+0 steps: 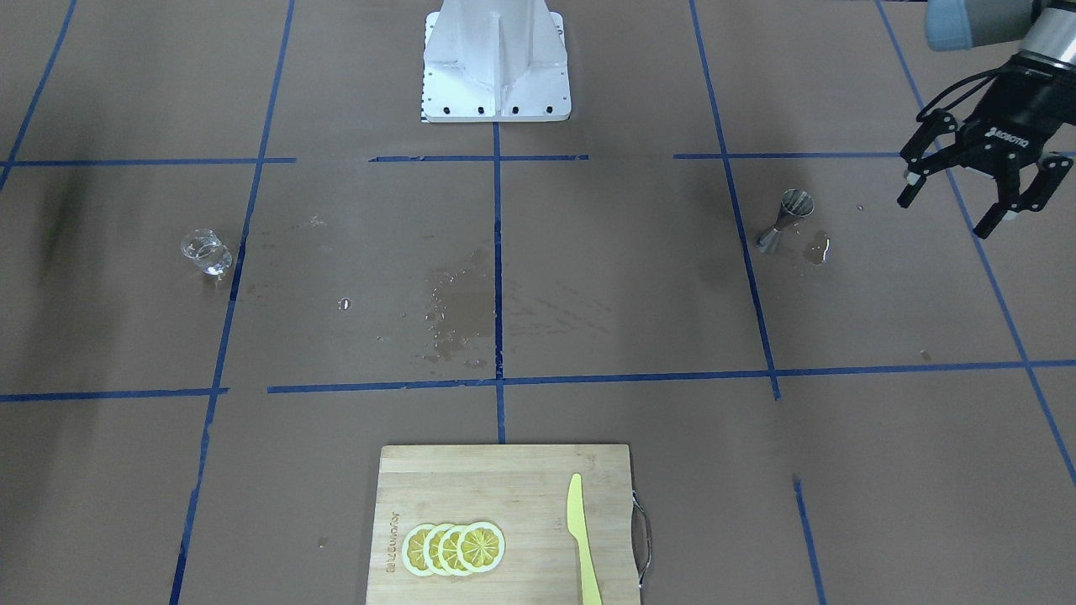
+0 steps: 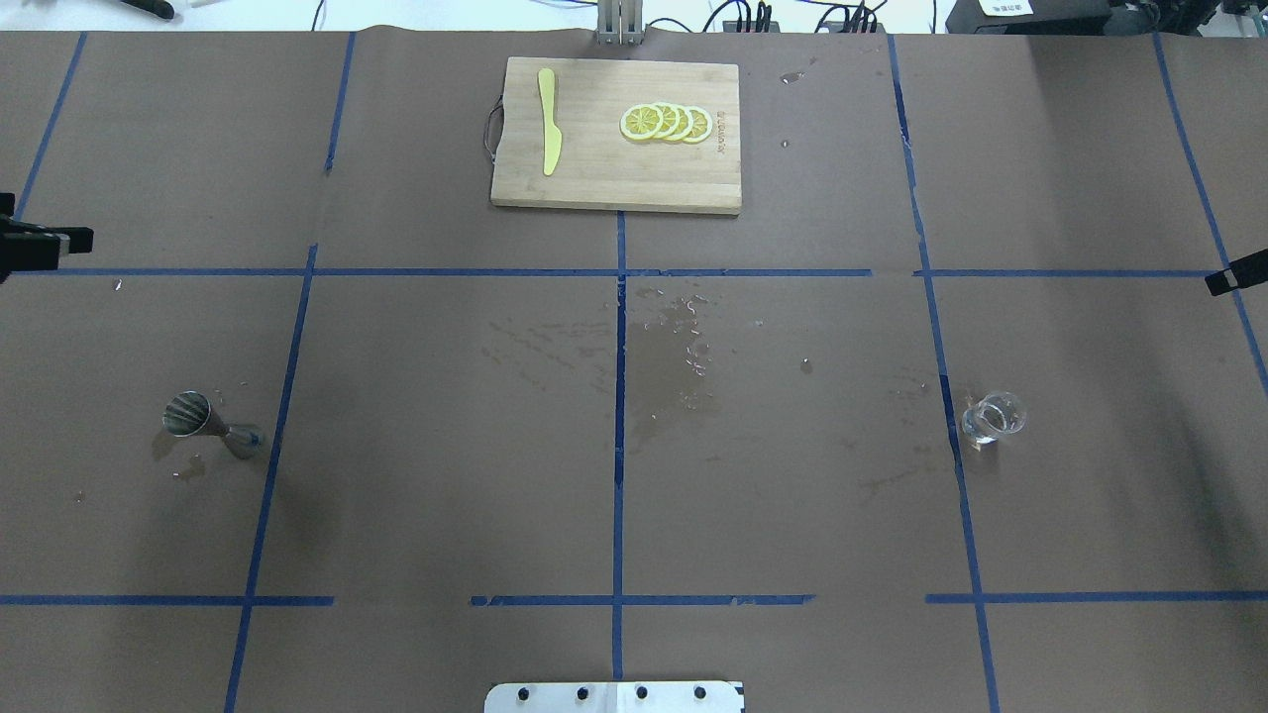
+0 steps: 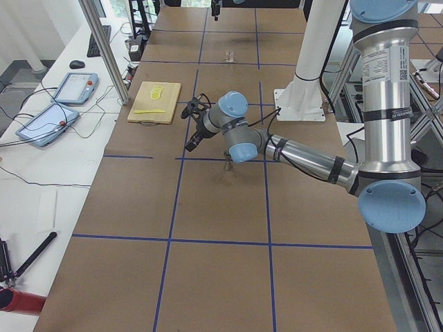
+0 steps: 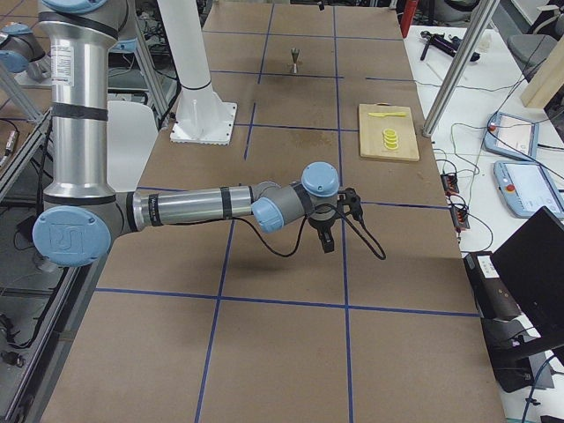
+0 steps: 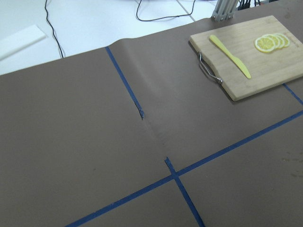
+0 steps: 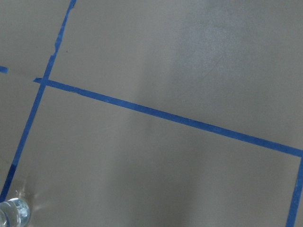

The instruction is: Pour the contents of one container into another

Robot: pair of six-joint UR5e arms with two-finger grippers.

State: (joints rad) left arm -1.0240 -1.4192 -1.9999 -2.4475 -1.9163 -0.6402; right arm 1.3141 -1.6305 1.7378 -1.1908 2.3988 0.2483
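The clear glass cup (image 1: pixel 206 252) stands on the brown table on my right side, also visible as the cup (image 2: pixel 994 418) from overhead and at the bottom left corner of the right wrist view (image 6: pixel 9 215). The steel jigger (image 1: pixel 786 220) stands upright on my left side, seen from overhead as the jigger (image 2: pixel 208 426). My left gripper (image 1: pixel 946 214) hangs open and empty above the table, outward of the jigger and apart from it. Only a tip of my right gripper (image 2: pixel 1228 280) shows at the overhead view's edge, away from the cup; whether it is open or shut I cannot tell.
A wooden cutting board (image 1: pixel 437 487) with lemon slices (image 1: pixel 454 548) and a yellow knife (image 1: pixel 582 538) lies at the table's far edge. Water spots (image 1: pixel 458 315) mark the middle, and a small puddle (image 1: pixel 817 249) sits beside the jigger. Blue tape lines grid the table.
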